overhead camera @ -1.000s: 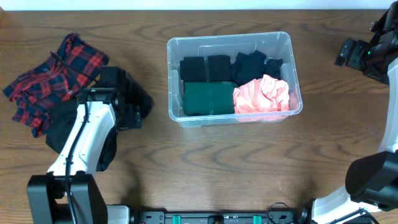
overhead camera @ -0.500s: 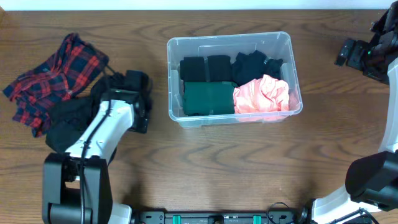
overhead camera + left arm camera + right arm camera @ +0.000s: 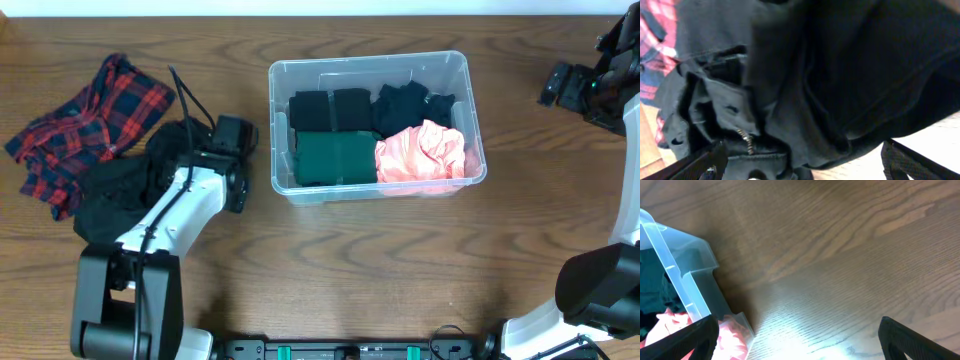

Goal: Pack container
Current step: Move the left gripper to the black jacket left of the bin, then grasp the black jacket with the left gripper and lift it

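The left gripper (image 3: 233,165) has swung to the right during the last second, away from the plaid shirt (image 3: 90,120), and it now hangs near the left wall of the container (image 3: 370,62). The container stands at the middle of the table, already holding black, green and pink clothes. In the wrist view the left fingers are spread wide, with the dark garment (image 3: 840,75) close before them, so I judge it is not yet gripped. The right gripper (image 3: 800,342) is also spread, idle, well to the right.
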### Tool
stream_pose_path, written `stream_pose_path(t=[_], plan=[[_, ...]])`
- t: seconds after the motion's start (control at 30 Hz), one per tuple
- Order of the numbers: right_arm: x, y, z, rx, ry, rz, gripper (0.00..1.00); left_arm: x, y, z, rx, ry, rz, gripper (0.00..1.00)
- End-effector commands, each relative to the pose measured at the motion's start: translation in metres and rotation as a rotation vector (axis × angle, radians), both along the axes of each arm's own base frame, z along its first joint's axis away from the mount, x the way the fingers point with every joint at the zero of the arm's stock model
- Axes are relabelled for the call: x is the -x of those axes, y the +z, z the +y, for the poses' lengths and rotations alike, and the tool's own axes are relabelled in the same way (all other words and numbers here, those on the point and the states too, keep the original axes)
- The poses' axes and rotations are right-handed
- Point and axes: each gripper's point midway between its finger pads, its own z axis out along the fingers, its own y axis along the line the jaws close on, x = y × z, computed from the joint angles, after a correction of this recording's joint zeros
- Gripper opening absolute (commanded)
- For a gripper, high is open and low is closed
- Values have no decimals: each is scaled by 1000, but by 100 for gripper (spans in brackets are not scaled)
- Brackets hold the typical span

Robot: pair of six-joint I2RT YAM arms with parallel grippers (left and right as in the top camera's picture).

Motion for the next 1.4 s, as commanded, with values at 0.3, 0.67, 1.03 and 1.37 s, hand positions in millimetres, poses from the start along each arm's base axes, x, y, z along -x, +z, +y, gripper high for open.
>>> stream_pose_path(t=[0.3, 0.67, 1.03, 1.37], plan=[[1, 6, -2, 3, -16, -14, 99, -19, -37, 21, -167, 16, -6, 98], [1, 6, -2, 3, -16, -14, 99, -47, -31, 39, -283, 153, -214, 79], [1, 6, -2, 3, -16, -14, 99, -47, -17, 39, -247, 240, -280, 13], [1, 6, -2, 3, -16, -14, 99, -55, 81, 27, -71, 321, -476, 6]])
